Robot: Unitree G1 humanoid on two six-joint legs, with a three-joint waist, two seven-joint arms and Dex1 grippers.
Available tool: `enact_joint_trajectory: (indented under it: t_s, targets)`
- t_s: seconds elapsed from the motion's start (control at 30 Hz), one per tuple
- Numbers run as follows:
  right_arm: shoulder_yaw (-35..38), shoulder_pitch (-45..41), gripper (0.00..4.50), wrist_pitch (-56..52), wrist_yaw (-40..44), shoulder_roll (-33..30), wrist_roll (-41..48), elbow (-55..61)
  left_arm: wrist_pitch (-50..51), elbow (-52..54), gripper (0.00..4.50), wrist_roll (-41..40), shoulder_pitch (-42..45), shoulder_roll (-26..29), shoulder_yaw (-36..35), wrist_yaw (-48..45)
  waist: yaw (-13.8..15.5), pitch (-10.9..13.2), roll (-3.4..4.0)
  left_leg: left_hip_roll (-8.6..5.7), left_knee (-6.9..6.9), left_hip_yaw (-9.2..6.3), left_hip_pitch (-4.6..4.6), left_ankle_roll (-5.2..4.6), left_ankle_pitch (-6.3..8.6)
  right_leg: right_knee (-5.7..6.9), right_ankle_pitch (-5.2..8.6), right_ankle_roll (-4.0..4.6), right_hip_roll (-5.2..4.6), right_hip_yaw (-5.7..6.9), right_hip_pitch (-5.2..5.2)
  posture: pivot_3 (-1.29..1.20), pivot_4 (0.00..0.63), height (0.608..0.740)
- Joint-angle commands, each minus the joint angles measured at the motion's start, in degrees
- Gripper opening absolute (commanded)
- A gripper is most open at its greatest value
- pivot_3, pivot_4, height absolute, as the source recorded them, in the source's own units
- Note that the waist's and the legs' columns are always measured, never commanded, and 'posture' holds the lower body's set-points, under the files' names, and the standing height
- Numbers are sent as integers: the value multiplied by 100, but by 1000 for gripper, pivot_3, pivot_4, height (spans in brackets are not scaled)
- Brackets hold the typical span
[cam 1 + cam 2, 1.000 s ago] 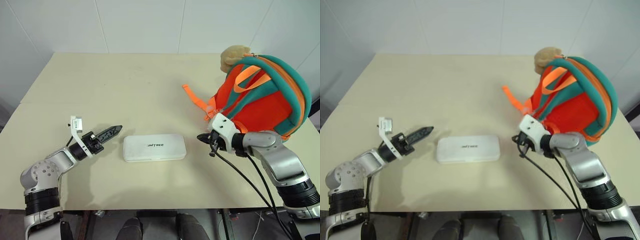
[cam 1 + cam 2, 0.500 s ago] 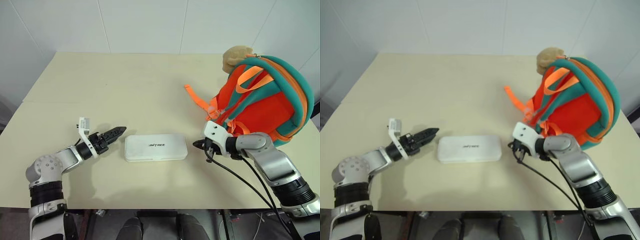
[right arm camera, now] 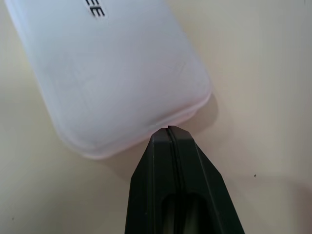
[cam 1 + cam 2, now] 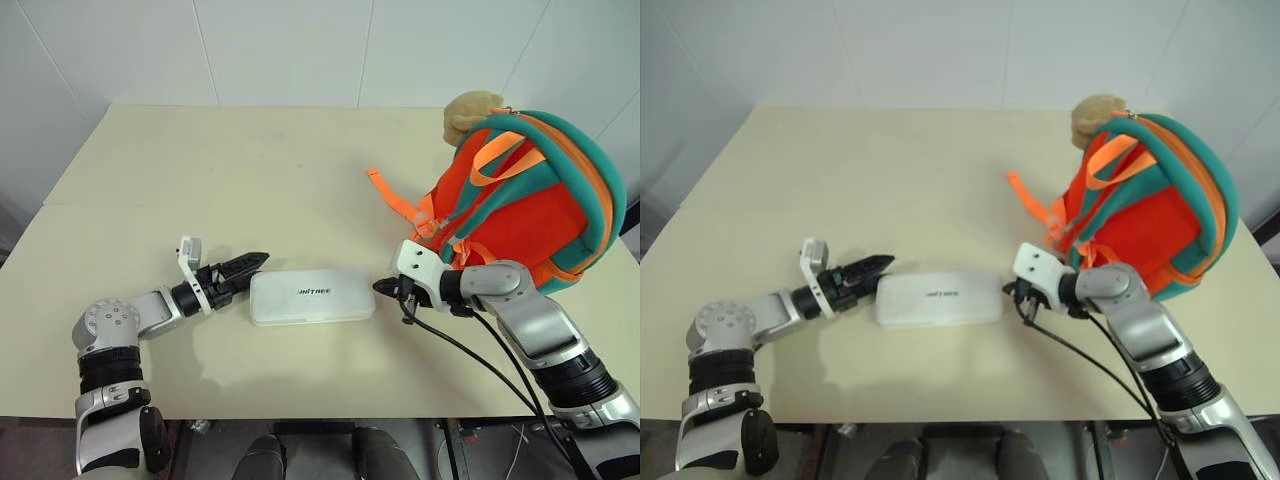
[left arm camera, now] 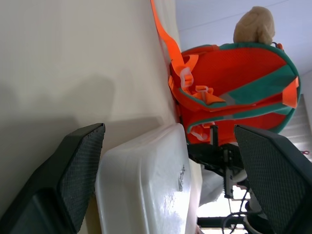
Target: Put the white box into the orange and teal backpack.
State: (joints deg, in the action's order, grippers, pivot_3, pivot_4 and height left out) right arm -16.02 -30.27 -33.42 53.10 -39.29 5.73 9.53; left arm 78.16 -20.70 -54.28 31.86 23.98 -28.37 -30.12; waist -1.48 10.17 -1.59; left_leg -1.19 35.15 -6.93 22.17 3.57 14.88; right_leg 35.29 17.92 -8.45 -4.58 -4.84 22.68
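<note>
White box (image 4: 312, 296) is seen lying flat on the table (image 4: 250, 180), lid up, not yet lifted, so the whole of the task is judged to remain: the grasp, the carry and the insertion. At the box's left short end the left gripper (image 4: 248, 266) is placed with its fingers spread wide, one to each side of that end, nothing being gripped. At the box's right short end the right gripper (image 4: 383, 288) is set with its fingers pressed together and empty, the tip just beside or touching the rim. A grasp of the left end by the left gripper is judged to be prepared, with the right gripper steadying the right end.

Between the box and the near table edge only a modest strip is left. Beyond the box a broad bare surface is offered. To the box's right and farther back the orange and teal backpack (image 4: 540, 190) is stood upright, a loose orange strap (image 4: 392, 202) trailing toward the box. No opening can be made out on the backpack.
</note>
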Motion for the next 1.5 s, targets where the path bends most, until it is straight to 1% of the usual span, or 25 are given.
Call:
enact_joint_trajectory:
  t_s: [0.03, 0.2, 0.27, 0.47, 0.53, 0.6, 0.67, 0.77, 0.9, 0.97, 1.03, 1.13, 1.27, 1.5]
  targets:
    - [-16, -66, 120, 100, 36, 99, 30, 208, 311, 168, 4500, -289, -13, -83, -95, -37, 0, 0, 0, 0, 0, 0, 0, 0, 0, 0, 0, 0, 0, 0, 0, 0, 150, 740]
    - [-20, -106, 120, 145, 82, 126, -20, 150, 441, 775, 4500, -326, -114, -87, 63, -97, -2, 0, 0, 0, 0, 0, 0, 1, 1, -1, 0, 0, 0, -1, 0, 0, 150, 740]
    - [-23, -112, 120, 147, 95, 142, -38, 141, 377, 840, 4500, -247, -217, -15, 55, -64, -3, 0, 0, 1, 0, 0, 0, 4, 0, 0, 0, 0, 0, -1, 0, 0, 150, 740]
    - [-33, -101, 120, 169, 116, 171, -35, 144, -143, 931, 4500, 260, -520, 431, 341, -47, -7, 0, 0, 1, 0, 1, -1, 8, -2, 0, 0, 0, 0, -1, 2, 0, 150, 740]
    - [-29, -92, 120, 172, 131, 161, -35, 144, -166, 929, 4500, 287, -565, 609, 267, -30, -11, 0, 0, 1, 0, 1, -2, 8, -2, 2, 0, 0, 0, -1, 1, 0, 150, 740]
    - [-17, -83, 120, 181, 144, 149, -33, 140, 1, 1023, 4500, 121, -583, 712, 49, 38, -18, 0, 0, 1, 0, 2, -4, 5, -1, 4, 0, 0, 0, -3, 0, 0, 150, 740]
    - [-4, -71, 120, 184, 148, 138, -37, 140, 568, 1386, 4500, -284, -731, 789, -314, 140, -22, 0, 0, 2, 0, 1, -4, 5, -1, 4, 0, 0, 0, -2, 1, 0, 150, 740]
    - [0, -66, 120, 195, 155, 141, -41, 124, 1283, 1789, 4500, -667, -994, 757, -735, 288, -15, 0, 0, 3, -3, 0, -2, 3, 3, -2, 0, 0, 0, -2, 2, 0, 150, 740]
    - [9, -70, 120, 200, 167, 156, -25, 93, 1434, 2208, 4500, -1600, -1769, 939, -714, 470, -17, 1, 1, 5, -4, 1, 0, 7, 8, -10, 0, 1, -1, -4, 2, 0, 150, 740]
    - [-17, -78, 120, 247, 183, 172, -36, 25, 1434, 2271, 4500, -1951, -1990, 875, -710, 689, -10, 1, 1, 7, -4, 2, 1, 6, 9, -14, 1, 1, -1, -4, 3, 0, 150, 740]
    - [-30, -93, 120, 272, 195, 184, -41, -15, 1434, 2269, 4500, -2129, -2025, 786, -736, 924, 11, 1, 1, 7, -3, 1, 0, 5, 9, -10, 1, 2, -1, -2, 3, 0, 150, 740]
    - [-51, -201, 120, 325, 209, 241, -49, -141, 1317, 2290, 4500, -2253, -1876, 289, -731, 1398, 38, 1, 2, 2, 0, -4, -2, 6, 8, -5, 0, 3, -4, 2, -3, 0, 150, 740]
    - [-44, -261, 120, 383, 235, 268, -75, -237, 1063, 2309, 4500, -2217, -1745, -57, -595, 1774, 41, -3, -5, 0, 4, -3, -6, 8, 6, -2, -5, 3, -4, 2, -7, 0, 150, 740]
    - [6, -252, 120, 364, 246, 271, -99, -205, 665, 2047, 4500, -2151, -1468, -294, -391, 1948, 50, -3, -5, 0, 4, -1, -8, 10, 4, 0, -4, 3, -3, 2, -7, 0, 150, 740]
